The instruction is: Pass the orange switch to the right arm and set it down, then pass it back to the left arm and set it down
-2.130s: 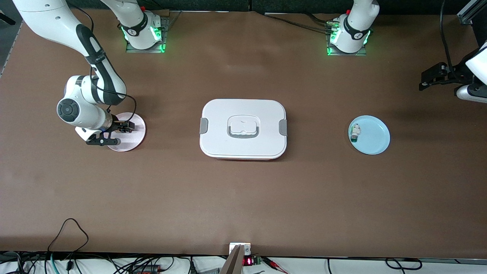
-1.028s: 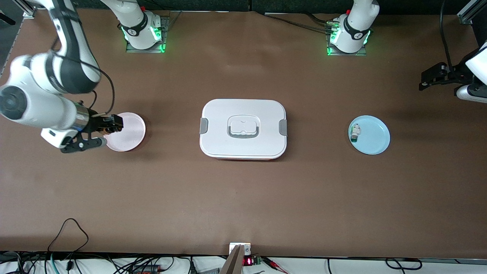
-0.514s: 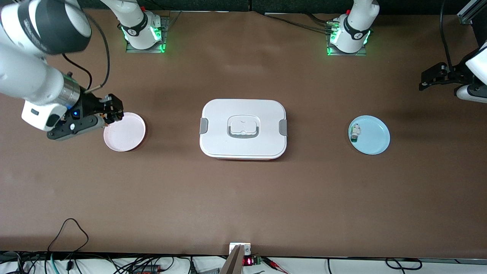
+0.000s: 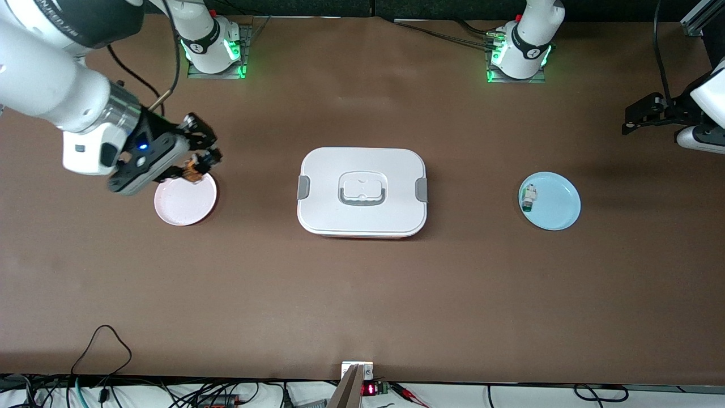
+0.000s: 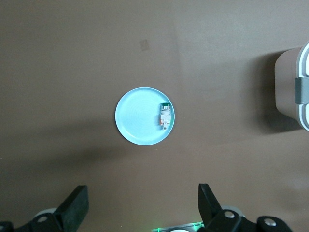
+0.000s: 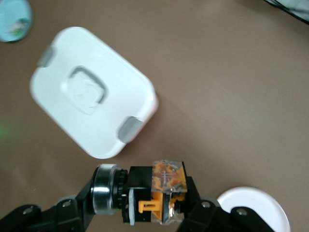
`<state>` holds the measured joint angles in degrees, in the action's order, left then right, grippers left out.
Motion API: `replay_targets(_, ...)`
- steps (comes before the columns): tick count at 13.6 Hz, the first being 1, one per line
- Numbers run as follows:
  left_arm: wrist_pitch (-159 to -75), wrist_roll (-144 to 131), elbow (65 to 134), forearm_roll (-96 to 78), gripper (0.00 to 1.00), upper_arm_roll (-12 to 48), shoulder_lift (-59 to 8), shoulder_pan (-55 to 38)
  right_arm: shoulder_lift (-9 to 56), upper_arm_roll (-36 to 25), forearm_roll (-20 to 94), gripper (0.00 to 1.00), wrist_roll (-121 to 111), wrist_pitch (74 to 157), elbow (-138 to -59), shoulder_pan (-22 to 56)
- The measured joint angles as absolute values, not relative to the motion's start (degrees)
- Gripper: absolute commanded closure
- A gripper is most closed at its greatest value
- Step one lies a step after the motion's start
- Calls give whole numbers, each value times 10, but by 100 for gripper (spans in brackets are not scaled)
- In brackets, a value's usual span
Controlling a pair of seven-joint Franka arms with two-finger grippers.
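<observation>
The orange switch [image 4: 196,168], a small black part with an orange face, sits between the fingers of my right gripper [image 4: 201,161], which is shut on it in the air over the pink plate's [image 4: 184,203] rim. In the right wrist view the orange switch [image 6: 166,186] fills the gap in the right gripper [image 6: 145,205]. The white lidded box [image 4: 362,192] stands at the table's middle, apart from both grippers. My left gripper [image 4: 637,116] waits open over the left arm's end of the table; nothing lies between its fingers [image 5: 75,205].
A blue plate [image 4: 558,207] lies toward the left arm's end, with a small white-and-green part [image 4: 528,197] on it; the left wrist view shows the blue plate [image 5: 137,116] and the box's edge [image 5: 297,92]. Cables run along the table's front edge.
My right gripper has risen with the orange switch and swung from down at the pink plate to over its rim, toward the box. The left arm has not moved.
</observation>
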<state>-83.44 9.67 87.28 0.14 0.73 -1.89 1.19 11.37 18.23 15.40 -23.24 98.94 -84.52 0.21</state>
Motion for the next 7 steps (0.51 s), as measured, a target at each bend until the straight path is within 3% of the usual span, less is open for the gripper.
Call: replay_targets(7,-827,97,873,1,0,8,-19,12,110,194,330,57,-478,1065,-849,39)
